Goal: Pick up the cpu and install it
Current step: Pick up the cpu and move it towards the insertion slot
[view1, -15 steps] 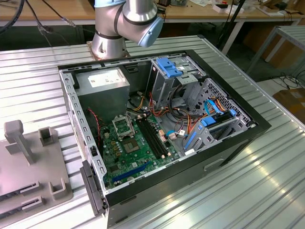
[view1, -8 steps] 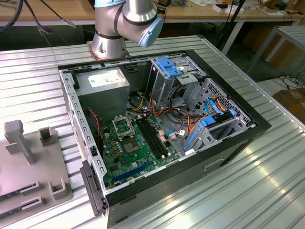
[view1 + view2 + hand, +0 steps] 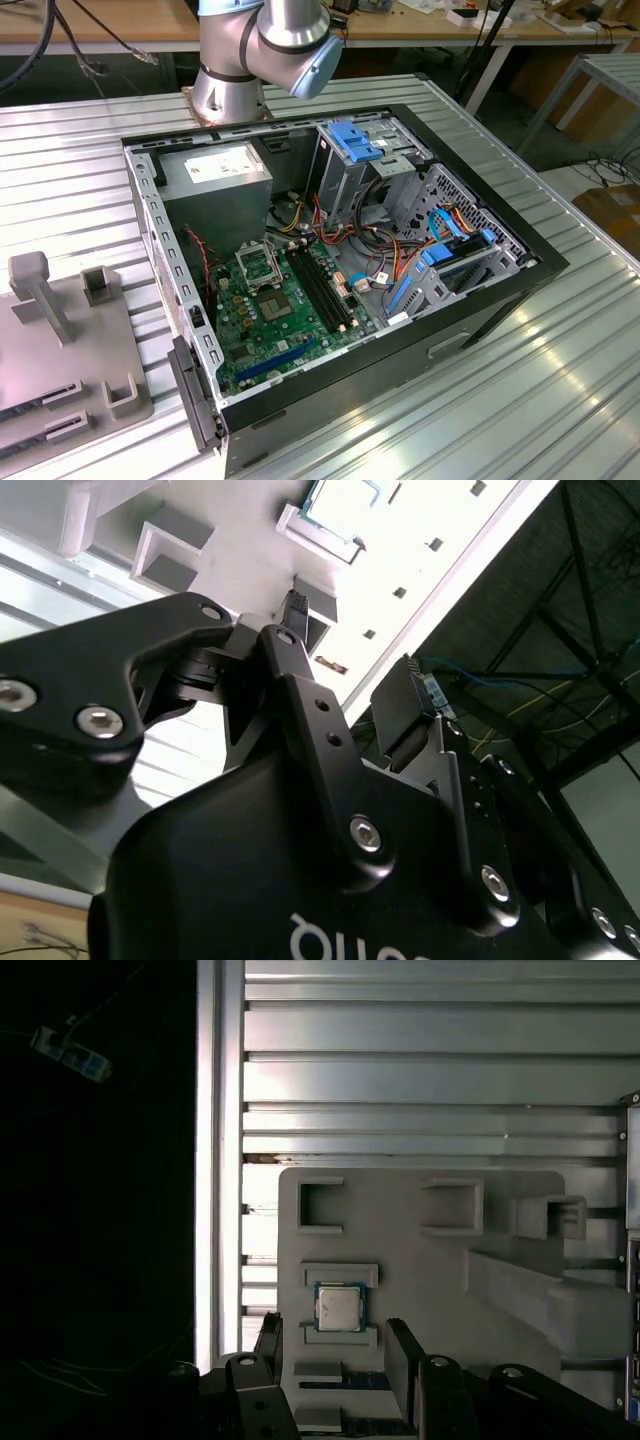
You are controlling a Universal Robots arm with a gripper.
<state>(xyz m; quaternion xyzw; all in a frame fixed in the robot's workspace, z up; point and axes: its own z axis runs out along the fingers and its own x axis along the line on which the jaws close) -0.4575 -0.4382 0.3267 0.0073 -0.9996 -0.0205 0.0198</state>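
1. On the exterior view's left, a grey fixture plate (image 3: pixel 60 380) lies on the ribbed metal table (image 3: pixel 560 400).
2. Right of it, the open computer case (image 3: pixel 545 262) shows its green motherboard (image 3: pixel 270 320) and silver socket frame (image 3: pixel 262 264).
3. In the first wrist view, the cpu (image 3: pixel 338 1306) sits in a recess of that plate; the gripper (image 3: pixel 334 1328) hangs close by it, fingers spread apart, holding nothing.

readable text: none you could make out | white label (image 3: pixel 222 162) on the power supply (image 3: pixel 255 186): exterior view, its print was too small for you to read | black housing (image 3: pixel 250 880): second wrist view, its white lettering was cut off at the edge, not readable
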